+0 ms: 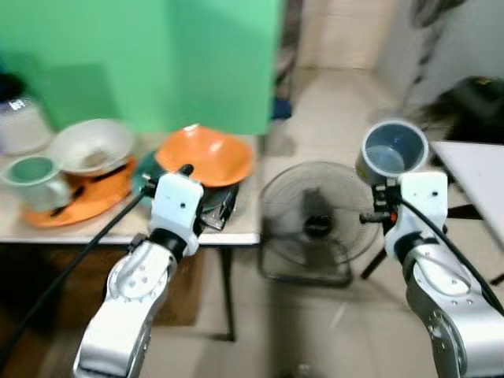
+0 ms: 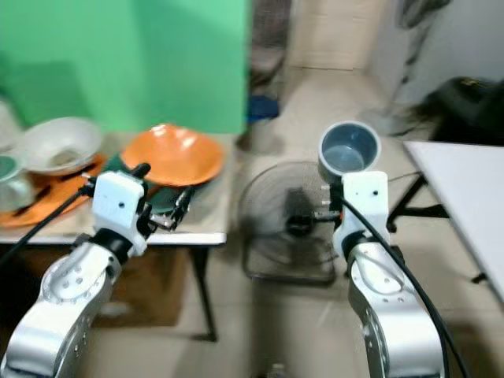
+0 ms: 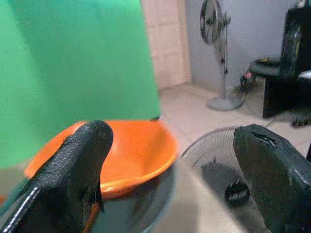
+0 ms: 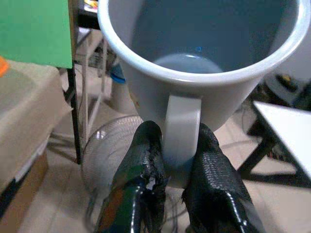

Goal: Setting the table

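Grey mug [image 4: 204, 58] held high by the right gripper [image 4: 181, 165], handle pinched between the two black fingers [image 4: 146, 165], one on each side and touching it. Mug upright, mouth open toward the camera, pale blue inside. Below the mug, on the tiled floor, a round wire fan [image 4: 104, 155] standing upright. Beside the mug on one side, a table edge [image 4: 29, 111] with a green board [image 4: 34, 29] standing above it and a dark table leg [image 4: 75, 111] going down. On the other side of the mug, a white tabletop [image 4: 284, 131] on dark crossed legs. Worn surface visible on one finger.
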Tool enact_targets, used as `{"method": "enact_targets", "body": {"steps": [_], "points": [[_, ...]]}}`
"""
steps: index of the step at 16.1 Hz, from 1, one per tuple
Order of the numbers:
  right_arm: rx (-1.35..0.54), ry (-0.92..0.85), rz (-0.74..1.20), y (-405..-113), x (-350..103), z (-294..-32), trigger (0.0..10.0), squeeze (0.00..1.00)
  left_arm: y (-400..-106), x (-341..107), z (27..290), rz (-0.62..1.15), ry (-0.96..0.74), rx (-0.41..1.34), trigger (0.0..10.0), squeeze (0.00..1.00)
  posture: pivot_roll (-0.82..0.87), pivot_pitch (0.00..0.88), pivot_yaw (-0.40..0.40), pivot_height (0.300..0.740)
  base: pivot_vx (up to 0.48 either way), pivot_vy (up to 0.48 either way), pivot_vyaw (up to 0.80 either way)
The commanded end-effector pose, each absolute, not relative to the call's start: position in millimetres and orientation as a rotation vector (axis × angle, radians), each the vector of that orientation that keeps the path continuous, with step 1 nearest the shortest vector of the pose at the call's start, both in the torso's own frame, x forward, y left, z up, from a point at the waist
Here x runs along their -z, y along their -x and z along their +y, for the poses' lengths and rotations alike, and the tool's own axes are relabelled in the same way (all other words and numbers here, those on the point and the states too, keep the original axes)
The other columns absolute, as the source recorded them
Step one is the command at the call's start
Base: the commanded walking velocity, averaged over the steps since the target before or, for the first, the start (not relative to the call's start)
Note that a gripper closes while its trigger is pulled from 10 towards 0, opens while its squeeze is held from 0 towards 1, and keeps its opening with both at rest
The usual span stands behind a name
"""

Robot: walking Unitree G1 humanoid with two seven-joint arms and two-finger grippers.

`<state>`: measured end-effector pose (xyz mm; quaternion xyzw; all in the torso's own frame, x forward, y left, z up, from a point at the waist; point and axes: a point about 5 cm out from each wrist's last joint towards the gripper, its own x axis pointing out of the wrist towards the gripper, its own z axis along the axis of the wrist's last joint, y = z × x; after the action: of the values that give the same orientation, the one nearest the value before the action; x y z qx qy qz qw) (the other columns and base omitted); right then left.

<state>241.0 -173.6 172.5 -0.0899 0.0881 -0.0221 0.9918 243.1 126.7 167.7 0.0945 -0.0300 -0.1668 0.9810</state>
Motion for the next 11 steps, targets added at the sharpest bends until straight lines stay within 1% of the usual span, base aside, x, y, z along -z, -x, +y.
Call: {"method": "enact_targets", "body": {"steps": [1,5,7,9,11], "points": [[0.036,0.19,0.181,-243,-174,-173,10.0,0.0,-242,-165,126,-0.052,-0.19,0.327,10.0,0.0,0.11,0.0,-0.028,0.74,0.0,0.0,-0.78],[0.014,0.195,0.191,-247,-175,-170,10.0,0.0,-243,-159,132,-0.02,-0.191,0.265,10.0,0.0,0.11,0.0,-0.041,0.74,0.0,0.0,-0.78],[0.004,0.193,0.187,-249,-177,-168,10.0,0.0,-245,-161,133,-0.032,-0.146,0.249,10.0,0.0,0.11,0.0,-0.042,0.74,0.0,0.0,-0.71],[0.002,0.169,0.187,-253,-177,-166,10.0,0.0,-246,-163,133,-0.034,-0.157,0.265,10.0,0.0,0.11,0.0,-0.045,0.74,0.0,0.0,0.0],[0.019,0.154,0.174,-256,-178,-168,10.0,0.0,-247,-164,131,-0.034,-0.16,0.286,10.0,0.0,0.11,0.0,-0.043,0.74,0.287,0.0,0.0]]}}
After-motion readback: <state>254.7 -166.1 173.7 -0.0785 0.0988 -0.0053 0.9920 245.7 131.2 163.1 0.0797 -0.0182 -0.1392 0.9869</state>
